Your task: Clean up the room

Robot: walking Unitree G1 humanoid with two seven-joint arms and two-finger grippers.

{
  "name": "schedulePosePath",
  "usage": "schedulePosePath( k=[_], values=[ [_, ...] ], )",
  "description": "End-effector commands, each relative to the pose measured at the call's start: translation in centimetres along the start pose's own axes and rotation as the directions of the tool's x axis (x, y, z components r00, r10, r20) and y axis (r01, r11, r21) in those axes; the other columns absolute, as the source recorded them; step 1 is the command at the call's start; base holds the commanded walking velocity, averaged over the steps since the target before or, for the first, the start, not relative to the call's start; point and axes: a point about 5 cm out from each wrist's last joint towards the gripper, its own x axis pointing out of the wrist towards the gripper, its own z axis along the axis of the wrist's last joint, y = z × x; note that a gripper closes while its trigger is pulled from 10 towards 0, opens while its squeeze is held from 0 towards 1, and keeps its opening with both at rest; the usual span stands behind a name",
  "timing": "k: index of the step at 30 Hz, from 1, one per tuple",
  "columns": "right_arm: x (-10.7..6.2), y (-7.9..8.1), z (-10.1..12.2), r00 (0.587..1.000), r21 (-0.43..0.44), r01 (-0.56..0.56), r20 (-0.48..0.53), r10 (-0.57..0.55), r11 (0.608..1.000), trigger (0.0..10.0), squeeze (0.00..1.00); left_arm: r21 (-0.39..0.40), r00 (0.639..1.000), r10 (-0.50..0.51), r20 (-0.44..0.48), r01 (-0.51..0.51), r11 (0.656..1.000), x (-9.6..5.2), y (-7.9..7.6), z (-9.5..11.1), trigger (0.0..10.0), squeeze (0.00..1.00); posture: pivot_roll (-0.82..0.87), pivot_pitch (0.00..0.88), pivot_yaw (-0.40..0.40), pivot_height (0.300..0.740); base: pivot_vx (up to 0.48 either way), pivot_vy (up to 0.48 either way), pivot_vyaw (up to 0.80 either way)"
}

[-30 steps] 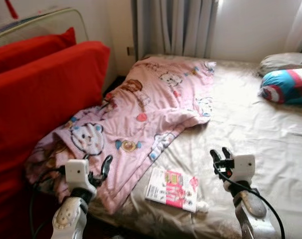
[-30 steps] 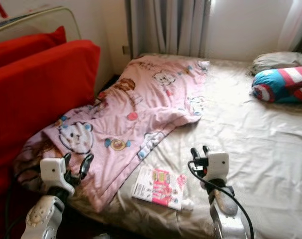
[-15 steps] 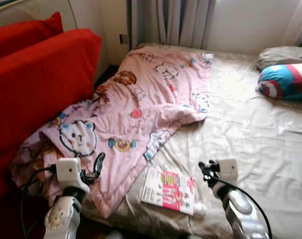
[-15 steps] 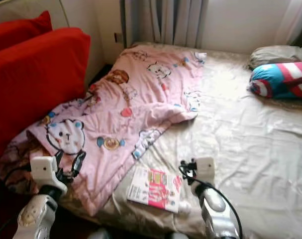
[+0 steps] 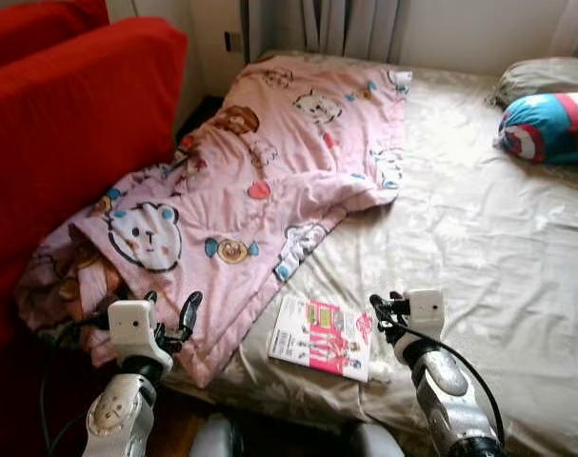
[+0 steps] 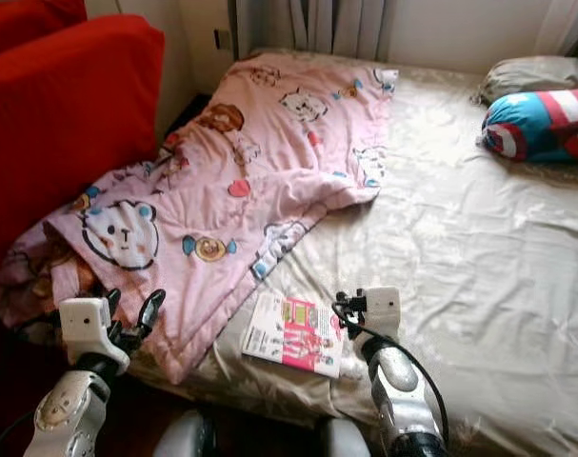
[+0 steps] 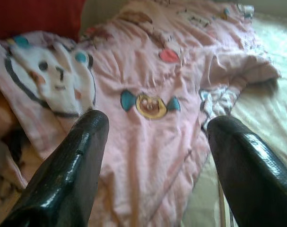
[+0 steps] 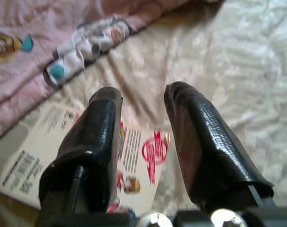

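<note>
A pink-and-white book [image 5: 322,338] lies flat on the cream bed sheet [image 5: 479,238] near the bed's front edge. My right gripper [image 5: 386,305] hovers just to the right of the book, its fingers slightly open with nothing between them; in the right wrist view the book [image 8: 136,158] lies below the gripper [image 8: 143,92]. A pink cartoon-bear blanket [image 5: 269,181] sprawls over the bed's left half and hangs off the corner. My left gripper [image 5: 171,309] is open in front of the blanket's lower edge, and the blanket [image 7: 152,71] shows past the gripper [image 7: 157,123].
A red sofa [image 5: 69,143] stands close on the left of the bed. A blue-and-red striped pillow [image 5: 550,124] and a grey pillow [image 5: 546,74] lie at the far right. A small white lump [image 5: 382,373] rests by the book's corner. Curtains [image 5: 346,24] hang behind.
The camera has moved closer and tilted down, so the whole scene shifted. My right gripper has come left and lower, closer to the book's right edge. The left gripper stays by the blanket.
</note>
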Motion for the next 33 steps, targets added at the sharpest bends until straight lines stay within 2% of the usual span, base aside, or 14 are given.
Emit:
schedulePosePath(
  k=[1,16,21,27,28,31,33],
  values=[
    [-0.4,-0.2,-1.1,0.999,0.005,0.019,-0.040,-0.019,1.000,10.0,0.00,-0.007,1.000,-0.007,0.002,0.007,1.000,-0.1,-0.2,0.2,10.0,0.00,-0.01,0.215,-0.018,0.625,0.000,0.000,0.00],
    [0.6,0.3,-1.9,0.987,0.031,0.035,-0.156,-0.030,0.999,10.0,0.00,-0.006,1.000,-0.025,-0.004,0.025,1.000,-0.3,-0.6,0.5,10.0,0.00,0.02,0.255,-0.003,0.625,0.000,0.000,0.00],
    [1.2,0.6,-1.5,0.986,0.045,0.046,-0.161,-0.038,0.998,10.0,0.00,-0.002,0.999,-0.031,-0.012,0.031,1.000,-0.7,-0.6,0.6,10.0,0.00,0.03,0.274,0.007,0.615,0.000,0.000,0.00],
    [1.6,0.1,-1.6,0.969,0.064,0.127,-0.221,-0.110,0.990,10.0,0.00,0.002,0.999,-0.033,-0.025,0.033,0.999,-1.1,-0.6,0.6,10.0,0.00,0.04,0.291,0.014,0.615,0.000,0.000,0.00],
    [1.8,0.0,-1.4,0.963,0.114,0.164,-0.236,-0.133,0.980,10.0,0.00,0.002,0.999,-0.035,-0.029,0.035,0.999,-1.3,-0.7,0.6,10.0,0.00,0.04,0.297,0.016,0.615,0.000,0.000,0.00],
    [2.0,-0.1,-1.1,0.958,0.154,0.194,-0.244,-0.153,0.969,10.0,0.00,0.001,0.999,-0.035,-0.035,0.035,0.999,-1.5,-0.7,0.5,10.0,0.00,0.05,0.300,0.017,0.615,0.000,0.000,0.00],
    [2.0,-0.6,-1.2,0.944,0.127,0.224,-0.274,-0.182,0.966,10.0,0.00,0.000,0.999,-0.030,-0.042,0.030,1.000,-1.7,-0.6,0.4,10.0,0.00,0.05,0.303,0.016,0.615,0.000,0.000,0.00]
  ],
)
